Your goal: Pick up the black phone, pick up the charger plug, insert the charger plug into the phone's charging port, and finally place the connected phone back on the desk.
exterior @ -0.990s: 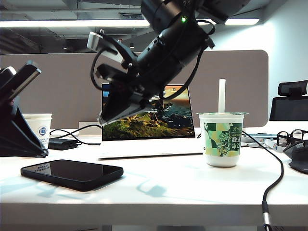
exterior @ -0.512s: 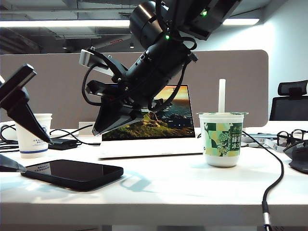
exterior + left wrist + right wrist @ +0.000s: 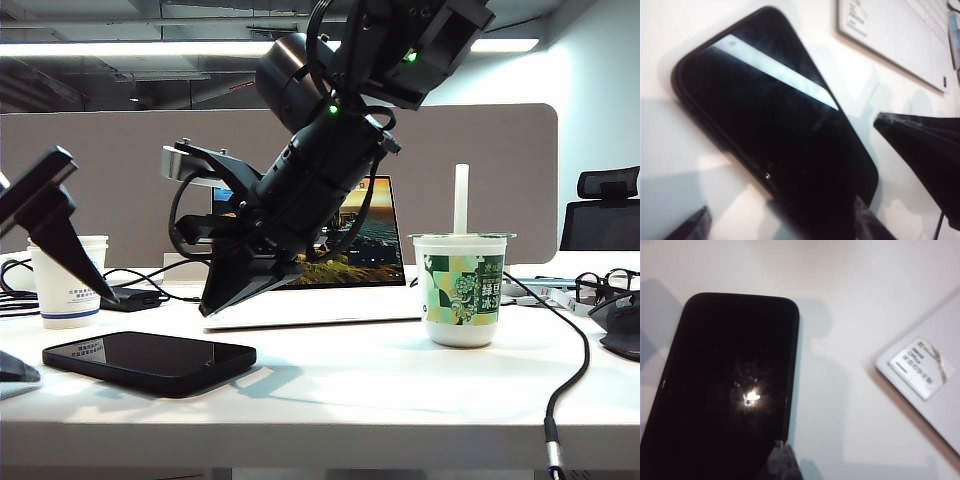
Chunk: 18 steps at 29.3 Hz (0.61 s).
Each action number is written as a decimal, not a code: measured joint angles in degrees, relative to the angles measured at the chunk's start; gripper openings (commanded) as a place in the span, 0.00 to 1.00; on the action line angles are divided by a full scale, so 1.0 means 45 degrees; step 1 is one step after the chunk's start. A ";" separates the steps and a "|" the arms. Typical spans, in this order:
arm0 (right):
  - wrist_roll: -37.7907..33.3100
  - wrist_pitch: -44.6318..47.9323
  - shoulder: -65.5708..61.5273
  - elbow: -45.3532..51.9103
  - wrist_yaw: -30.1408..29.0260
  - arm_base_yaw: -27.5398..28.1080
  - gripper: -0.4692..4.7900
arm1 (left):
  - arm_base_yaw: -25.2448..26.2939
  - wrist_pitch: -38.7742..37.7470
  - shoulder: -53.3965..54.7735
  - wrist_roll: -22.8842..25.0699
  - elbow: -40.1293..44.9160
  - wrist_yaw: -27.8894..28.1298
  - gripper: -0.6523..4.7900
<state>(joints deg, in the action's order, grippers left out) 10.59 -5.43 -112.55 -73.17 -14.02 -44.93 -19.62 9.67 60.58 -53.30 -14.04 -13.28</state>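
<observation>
The black phone [image 3: 150,362] lies flat on the white desk [image 3: 400,390], screen up. My left gripper [image 3: 72,337] stands open at the phone's left end, one finger above it and one low beside it. In the left wrist view the phone [image 3: 775,135] fills the middle, with the fingertips [image 3: 867,222] wide apart around its near end. My right gripper [image 3: 215,300] is shut and empty, pointing steeply down just above the phone's right half. Its closed tip [image 3: 782,462] hangs over the phone's edge [image 3: 725,390]. The charger plug [image 3: 551,445] dangles on its black cable over the desk's front edge, far right.
An open laptop [image 3: 300,300] stands behind the phone, its corner showing in both wrist views [image 3: 925,380]. A green drink cup with a straw [image 3: 460,290] is at the right, a white paper cup [image 3: 68,285] and a power brick [image 3: 128,298] at the back left, glasses [image 3: 600,285] at the far right.
My left gripper has gone from shut to wide open at the phone's left end. My right arm has come down and leftward toward the phone. The phone has not moved.
</observation>
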 measured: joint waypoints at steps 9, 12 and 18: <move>0.0005 0.0058 -0.0126 0.0000 0.0073 -0.0078 0.08 | 0.0000 0.1379 0.1146 -0.0418 -0.0010 -0.0355 0.80; 0.0000 0.0053 -0.0126 0.0000 0.0073 -0.0078 0.08 | 0.0000 0.1899 0.1545 -0.0641 -0.0024 -0.0612 0.80; 0.0000 0.0029 -0.0126 0.0000 0.0340 -0.0078 0.08 | -0.0005 0.2176 0.1875 -0.0699 -0.0068 -0.0971 0.79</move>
<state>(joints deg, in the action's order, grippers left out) 10.59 -5.30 -113.12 -73.17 -12.49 -45.28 -19.64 19.46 69.01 -56.45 -14.35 -17.65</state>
